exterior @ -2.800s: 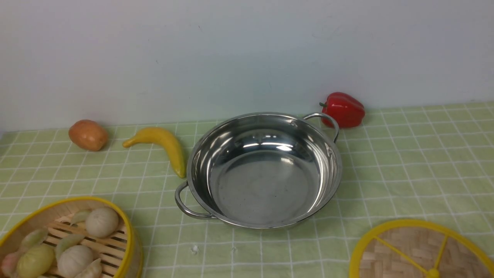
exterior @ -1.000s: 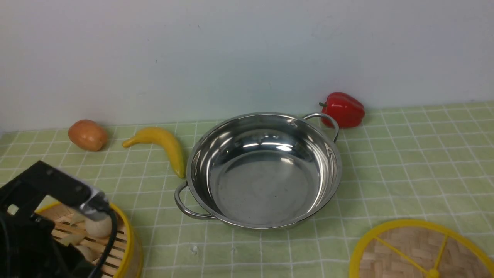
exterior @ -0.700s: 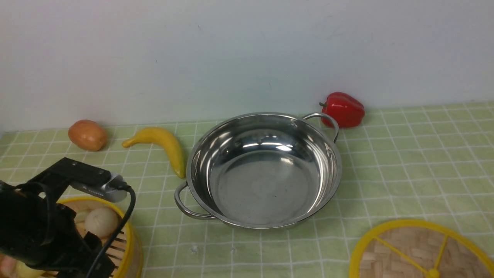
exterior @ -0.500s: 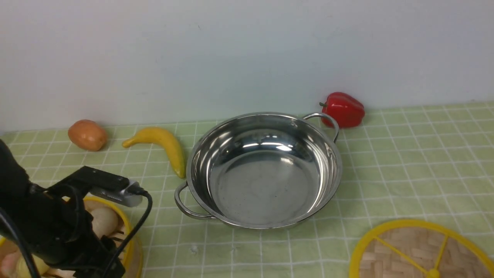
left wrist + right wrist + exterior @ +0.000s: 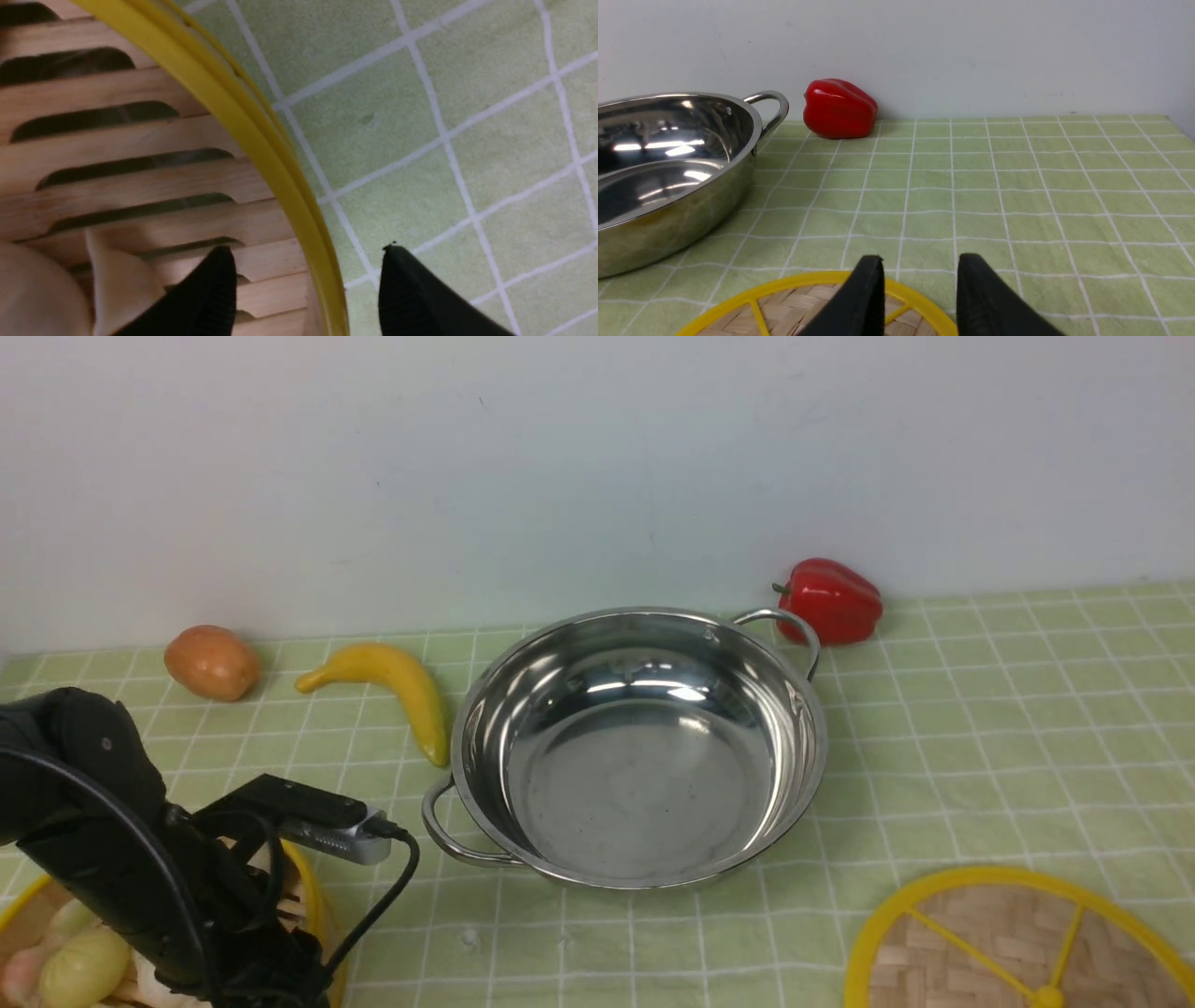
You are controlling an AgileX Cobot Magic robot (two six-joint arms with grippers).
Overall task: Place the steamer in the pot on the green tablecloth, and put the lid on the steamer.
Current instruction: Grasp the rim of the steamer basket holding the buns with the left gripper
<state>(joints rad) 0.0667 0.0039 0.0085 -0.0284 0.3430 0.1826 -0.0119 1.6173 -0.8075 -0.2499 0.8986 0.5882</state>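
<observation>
The steamer (image 5: 315, 907) sits at the near left corner of the green tablecloth (image 5: 980, 728), cut by the picture's edge and half hidden under the left arm (image 5: 93, 821). It is a round bamboo basket with a smooth yellow rim and a base of flat pale slats with dark gaps between them. Soft-looking white and pale green dumplings (image 5: 82, 967) lie inside.

In the left wrist view the left hand (image 5: 306, 249) is spread wide and straddles that rim, one finger over the slats and the other over the cloth outside. Whether either finger touches the rim is hard to tell.

A strip of bare cloth separates the steamer from the pot (image 5: 789, 728), a wide, shallow pan of shiny steel in mid-table. Its two wire handles lie on a line from near left to far right, the near one pointing toward the steamer. A banana (image 5: 392, 686) ends just beside the pot's left rim and a red pepper (image 5: 831, 600) sits just behind the far handle. A brown potato (image 5: 213, 661) lies far left by the wall. Right of the pot the cloth is open.

The lid (image 5: 990, 933), a flat woven disc with a yellow rim and spokes, lies near right. The right hand (image 5: 919, 259) is held back on its near side, fingers apart and holding nothing.
</observation>
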